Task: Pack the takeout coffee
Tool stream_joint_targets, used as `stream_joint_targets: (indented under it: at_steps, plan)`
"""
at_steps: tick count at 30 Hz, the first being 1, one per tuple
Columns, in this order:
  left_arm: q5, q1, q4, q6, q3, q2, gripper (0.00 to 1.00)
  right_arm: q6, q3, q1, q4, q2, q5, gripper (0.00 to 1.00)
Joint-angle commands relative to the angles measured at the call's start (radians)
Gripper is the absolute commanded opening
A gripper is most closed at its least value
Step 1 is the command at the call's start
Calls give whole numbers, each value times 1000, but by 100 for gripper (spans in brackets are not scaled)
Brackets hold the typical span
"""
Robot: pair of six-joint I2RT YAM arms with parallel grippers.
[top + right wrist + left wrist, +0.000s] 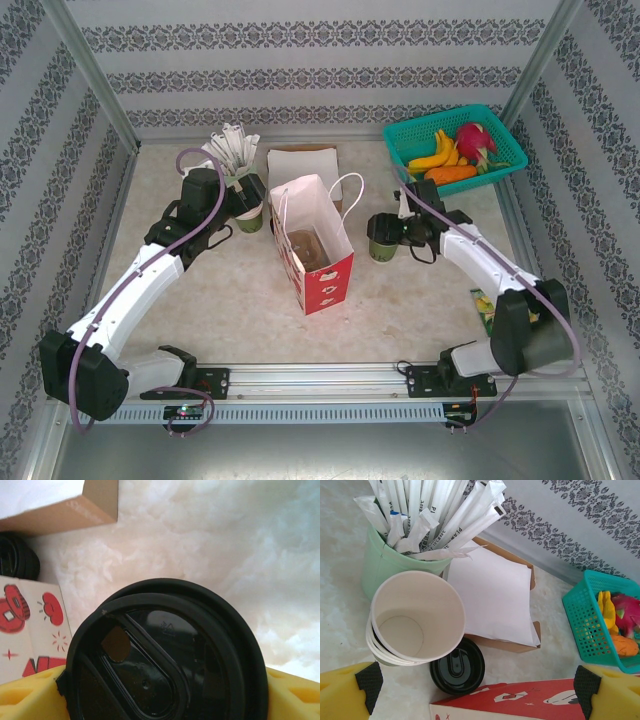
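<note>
The red-flowered paper bag point(312, 250) stood open at mid-table. Just right of it, the right gripper point(162, 695) had its jaws opening at the takeout coffee point(380, 248), black lid up. The left gripper point(475, 690) hung with jaws spread wide above stacked lidless cups point(415, 617) and a loose black lid point(457, 667).

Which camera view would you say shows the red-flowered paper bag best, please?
The top external view: the whole paper bag stands open there, handles visible. Left wrist catches a printed strip at bottom; right wrist, a patch at left.
</note>
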Motion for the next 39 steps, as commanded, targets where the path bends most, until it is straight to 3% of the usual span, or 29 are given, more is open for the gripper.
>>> stream_joint_targets:
  at_steps: [1, 12, 15, 28, 39]
  plan:
    - [18, -12, 10, 22, 25, -12, 100, 8, -57, 32, -23, -65, 16, 83]
    - [31, -12, 19, 30, 21, -1, 100, 35, -171, 100, -2, -173, 77, 87]
    - [35, -12, 16, 32, 25, 5, 100, 42, -135, 101, -40, -169, 66, 98]
    - [24, -13, 8, 40, 17, 11, 99, 112, 64, 122, -265, -42, 96, 98]
    - [27, -13, -1, 43, 15, 24, 100, 82, 170, 152, -391, 63, 108, 98]
